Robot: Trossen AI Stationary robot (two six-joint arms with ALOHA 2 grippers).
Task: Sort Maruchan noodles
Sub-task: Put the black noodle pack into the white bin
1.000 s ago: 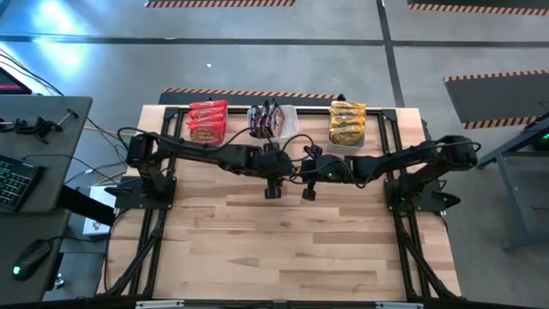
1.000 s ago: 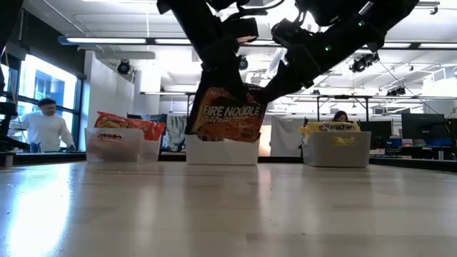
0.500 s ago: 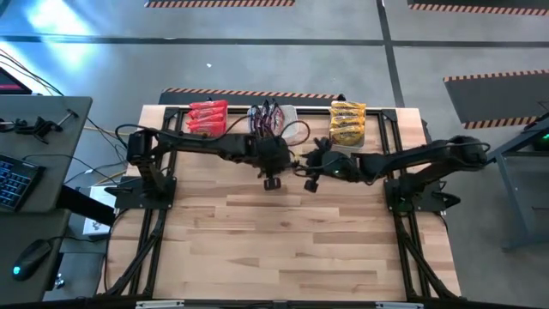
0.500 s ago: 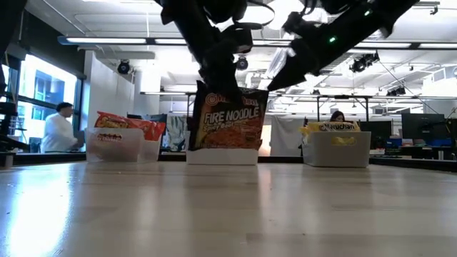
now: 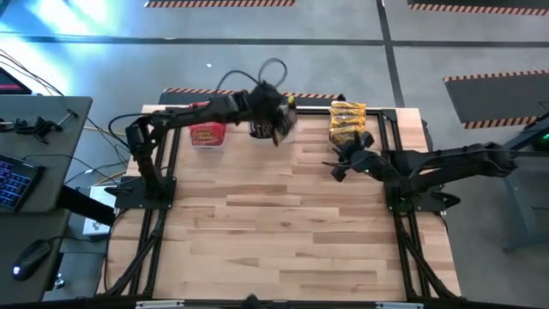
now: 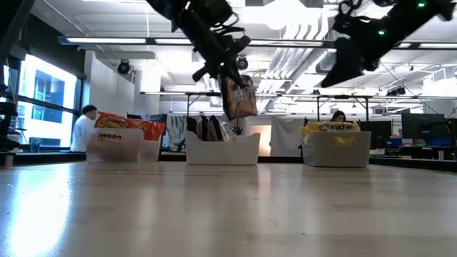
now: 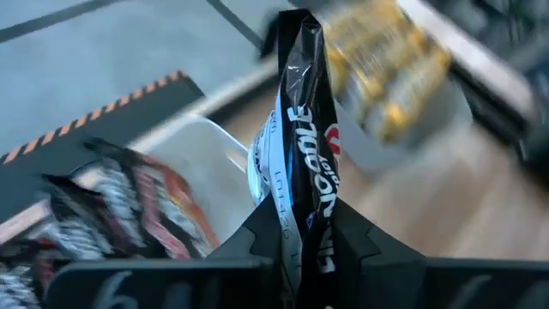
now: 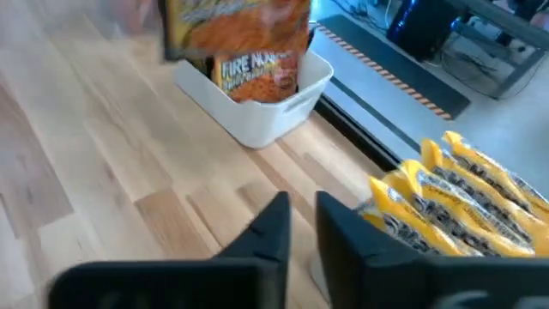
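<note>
Lifted now; dark crinkly packet [image 7: 296, 163], white lettering.

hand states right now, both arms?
Left hand: closed on a dark Fire Noodle packet, held above the middle tub.
Right hand: holding nothing, fingers nearly closed, near the yellow packets.

I count three clear tubs along the far edge of my table: the left tub [image 5: 206, 133] with red packets [image 6: 118, 121], the middle tub [image 6: 222, 150] with dark packets [image 6: 207, 127], the right tub [image 5: 346, 129] with yellow packets [image 5: 346, 118]. How many packets stand in each stack I cannot tell. One more dark packet [image 7: 296, 163] hangs in my left gripper [image 5: 276, 127], and two people [image 6: 84, 128] show in the room behind.
</note>
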